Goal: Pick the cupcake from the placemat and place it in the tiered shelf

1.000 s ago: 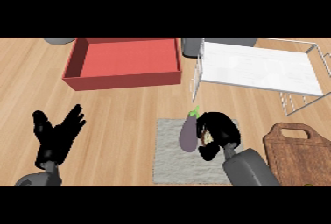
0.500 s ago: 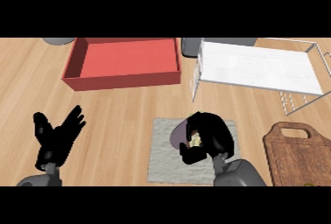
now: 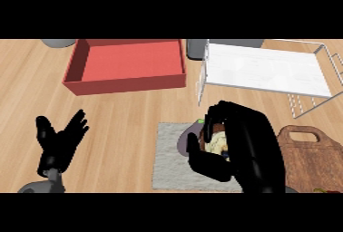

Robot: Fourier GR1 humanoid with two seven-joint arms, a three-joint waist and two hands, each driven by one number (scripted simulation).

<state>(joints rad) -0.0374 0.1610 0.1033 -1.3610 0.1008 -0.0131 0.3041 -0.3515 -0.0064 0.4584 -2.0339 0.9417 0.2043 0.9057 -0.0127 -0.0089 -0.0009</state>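
Note:
The cupcake (image 3: 218,145), pale yellow, beside a purple eggplant with a small green tip, sits on the grey placemat (image 3: 169,172) in the lower middle. My right hand (image 3: 244,145) covers most of it. The fingers curl over its top and the thumb comes in from below, so only a sliver of it shows between them. The tiered shelf (image 3: 268,68), a white wire rack with a white deck, stands at the upper right beyond the mat. My left hand (image 3: 60,140) rests open at the lower left, fingers up, away from everything.
A red open box (image 3: 127,63) stands at the upper left, next to the shelf. A wooden cutting board (image 3: 309,156) lies right of the mat, close to my right forearm. Grey objects (image 3: 59,43) sit at the far edge.
My right hand has moved from the cupcake's right side onto it and curled round it, hiding most of it. The left hand has not moved.

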